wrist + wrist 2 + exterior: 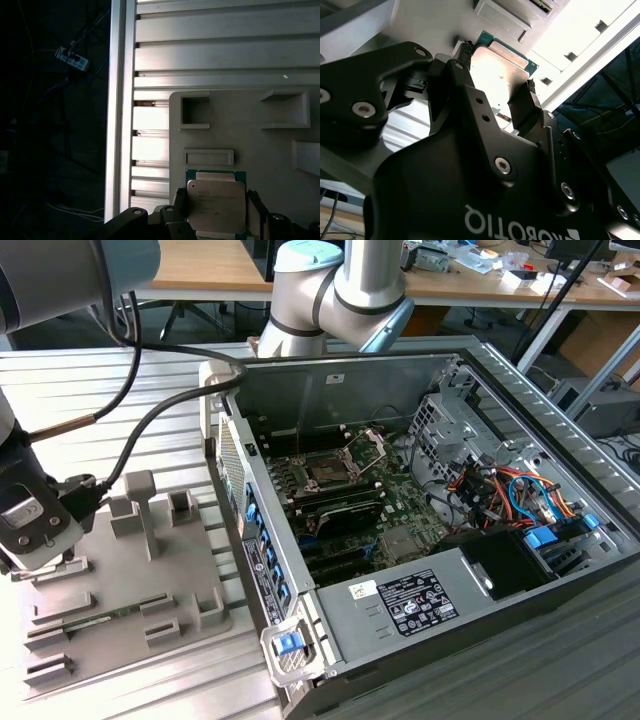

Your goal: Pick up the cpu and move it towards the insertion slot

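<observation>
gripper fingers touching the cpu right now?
Touching. In the first wrist view the gripper fingers meet opposite edges of the cpu with no gap; the second wrist view agrees.

Black jaws meet the cpu (pixel 216 202) at its 3 and 9 o'clock edges; its silvery lid sits on a green board. At its 12 o'clock, a low rectangular pocket (pixel 208 156) on the grey tray (pixel 250 130). Beyond that, the ribbed bench (pixel 225 50). Far off at 10 o'clock, a power strip (pixel 72 59).
</observation>
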`<state>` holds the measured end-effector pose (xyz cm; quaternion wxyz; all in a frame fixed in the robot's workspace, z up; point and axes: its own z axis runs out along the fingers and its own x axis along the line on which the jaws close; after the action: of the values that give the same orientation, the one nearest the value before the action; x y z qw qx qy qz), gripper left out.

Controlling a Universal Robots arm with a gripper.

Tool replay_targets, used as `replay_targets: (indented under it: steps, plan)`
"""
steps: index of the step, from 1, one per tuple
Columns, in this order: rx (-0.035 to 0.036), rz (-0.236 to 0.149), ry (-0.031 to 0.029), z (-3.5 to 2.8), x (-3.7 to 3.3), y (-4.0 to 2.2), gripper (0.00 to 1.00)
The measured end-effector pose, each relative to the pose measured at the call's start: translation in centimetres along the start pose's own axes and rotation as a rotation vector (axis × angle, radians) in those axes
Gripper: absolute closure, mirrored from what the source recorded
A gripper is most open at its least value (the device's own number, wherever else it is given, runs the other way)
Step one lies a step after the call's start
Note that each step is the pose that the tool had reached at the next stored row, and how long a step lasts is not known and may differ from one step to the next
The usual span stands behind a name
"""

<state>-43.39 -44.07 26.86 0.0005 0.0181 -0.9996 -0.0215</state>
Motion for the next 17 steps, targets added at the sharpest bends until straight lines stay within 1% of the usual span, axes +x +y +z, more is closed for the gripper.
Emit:
replay_targets:
  steps: [17]
  plan:
    - [0.0000, 0.000, 0.0001, -0.61, 0.00, 0.03, 0.45]
